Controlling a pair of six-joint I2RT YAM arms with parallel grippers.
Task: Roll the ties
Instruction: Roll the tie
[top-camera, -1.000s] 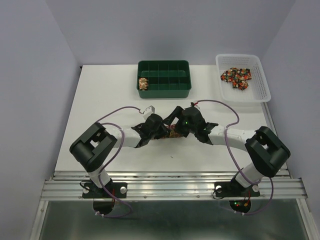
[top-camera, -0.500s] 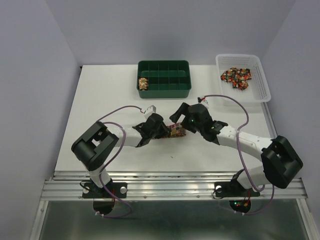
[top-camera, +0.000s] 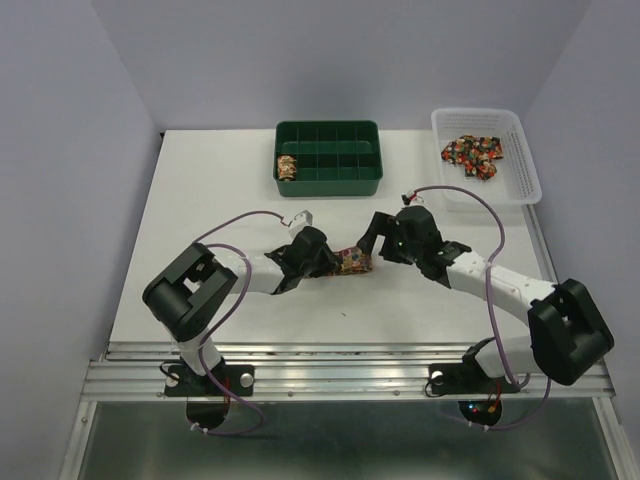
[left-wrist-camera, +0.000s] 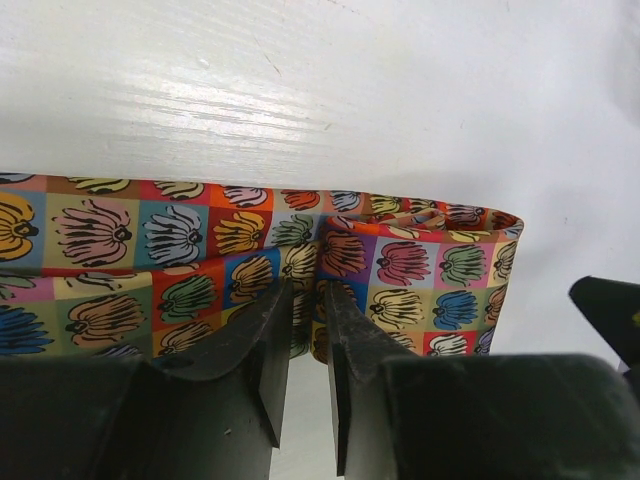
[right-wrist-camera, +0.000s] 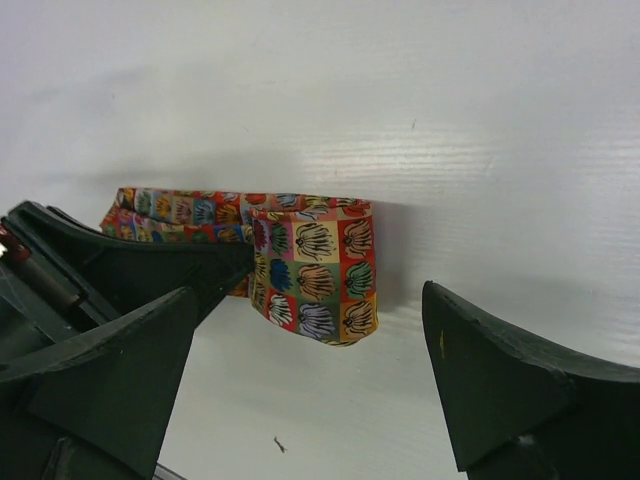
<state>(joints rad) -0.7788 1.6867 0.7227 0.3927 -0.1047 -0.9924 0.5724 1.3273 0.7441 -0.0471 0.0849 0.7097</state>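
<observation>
Left gripper (left-wrist-camera: 300, 300) pinches the part-rolled tie (left-wrist-camera: 420, 265) at its fold so the coil cannot unwind. Right gripper (right-wrist-camera: 310, 300), jaws spread, stands clear.

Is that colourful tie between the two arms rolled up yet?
Partly: the tie has its end doubled over, pinched by the left gripper; the rest stretches out unrolled.

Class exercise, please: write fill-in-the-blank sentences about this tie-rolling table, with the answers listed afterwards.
The left gripper holds the patterned tie; the right gripper holds ____.
The right gripper's jaws stand wide ____.
The green tray holds ____ rolled tie.
More ties lie in the ____ basket.
Missing words: nothing, open, one, white.
</observation>
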